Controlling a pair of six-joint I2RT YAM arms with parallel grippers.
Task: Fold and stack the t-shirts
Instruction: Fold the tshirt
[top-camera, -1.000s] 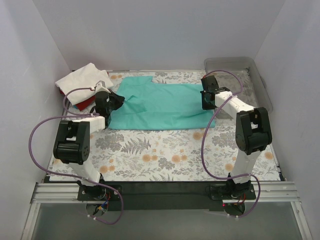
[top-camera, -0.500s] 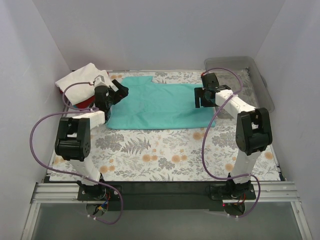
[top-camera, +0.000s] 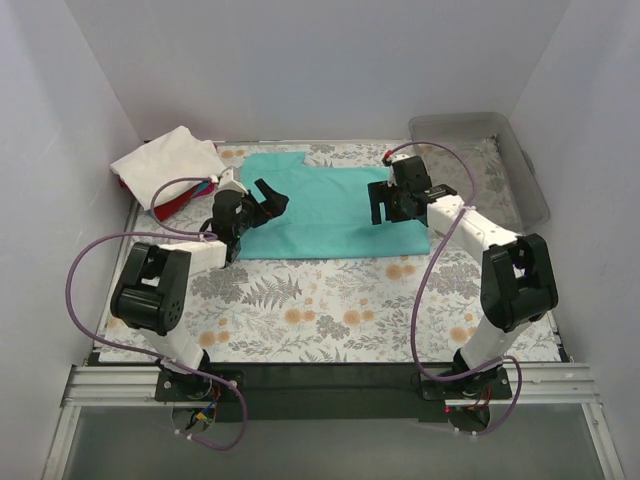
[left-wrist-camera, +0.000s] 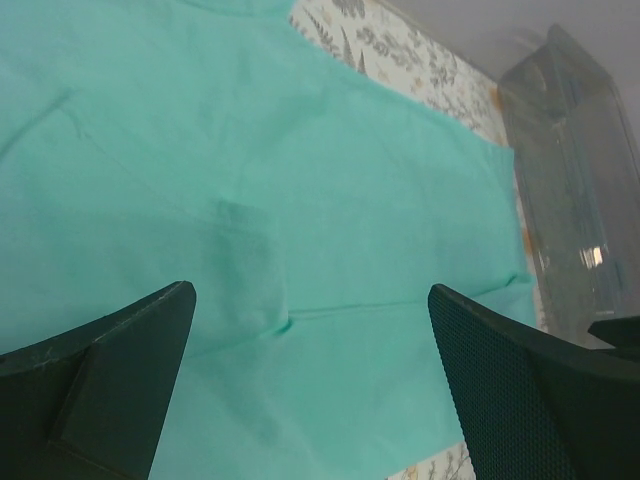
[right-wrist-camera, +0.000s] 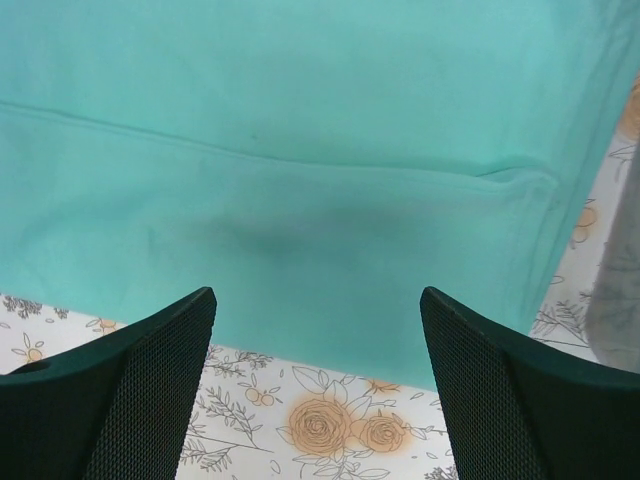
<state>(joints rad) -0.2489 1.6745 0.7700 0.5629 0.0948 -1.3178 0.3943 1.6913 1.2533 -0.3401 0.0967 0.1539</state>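
A teal t-shirt (top-camera: 325, 205) lies flat on the flowered table, folded into a long band, its near edge straight. My left gripper (top-camera: 272, 195) hovers open over the shirt's left part, nothing between its fingers; in the left wrist view the left gripper (left-wrist-camera: 310, 330) has only the teal t-shirt (left-wrist-camera: 300, 180) below it. My right gripper (top-camera: 388, 212) hangs open above the shirt's right part. The right wrist view has the right gripper (right-wrist-camera: 315, 320) over the near hem of the teal t-shirt (right-wrist-camera: 300, 150). A folded white t-shirt (top-camera: 165, 158) lies on a red one (top-camera: 183, 203) at the back left.
A clear grey plastic tray (top-camera: 505, 150) stands at the back right against the wall, also seen as the tray (left-wrist-camera: 560, 190) in the left wrist view. White walls close in the table on three sides. The flowered cloth (top-camera: 330, 300) covers the whole table.
Both grippers were shut at the teal shirt's left and right ends. They have opened, let the cloth go and swung inward over the shirt.
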